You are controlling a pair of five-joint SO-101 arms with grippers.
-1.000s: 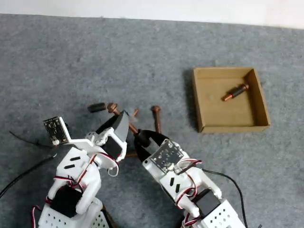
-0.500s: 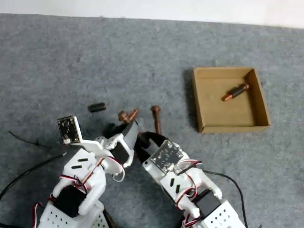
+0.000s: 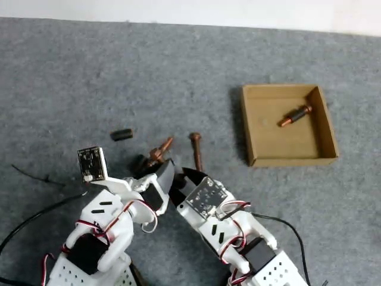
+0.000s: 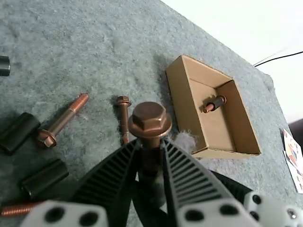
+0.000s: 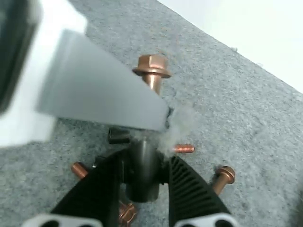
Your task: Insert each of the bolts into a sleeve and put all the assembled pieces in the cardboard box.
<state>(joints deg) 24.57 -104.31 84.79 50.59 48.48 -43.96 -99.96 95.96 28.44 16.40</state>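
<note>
- The grey counter (image 3: 71, 71) is carrying the cardboard box (image 3: 247, 128), which is holding one assembled piece (image 3: 296, 115)
- The left fingers (image 4: 184, 175) are clamping a bolt (image 4: 150, 120) head-up, well apart from the box
- The right fingers (image 5: 187, 189) are gripping a sleeve (image 5: 142, 163) in line with that bolt
- A loose bolt (image 3: 196, 149) is lying nearer the box, a loose sleeve (image 3: 121, 134) farthest from it

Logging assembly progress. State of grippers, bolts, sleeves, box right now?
left gripper: shut on held bolt, by its shank.
right gripper: shut on held sleeve.
held bolt: in line with held sleeve; insertion depth hidden.
cardboard box: open, one assembled piece inside.
loose bolts: lying on mat, unsleeved.
loose sleeves: lying on mat, no bolts in them.
</note>
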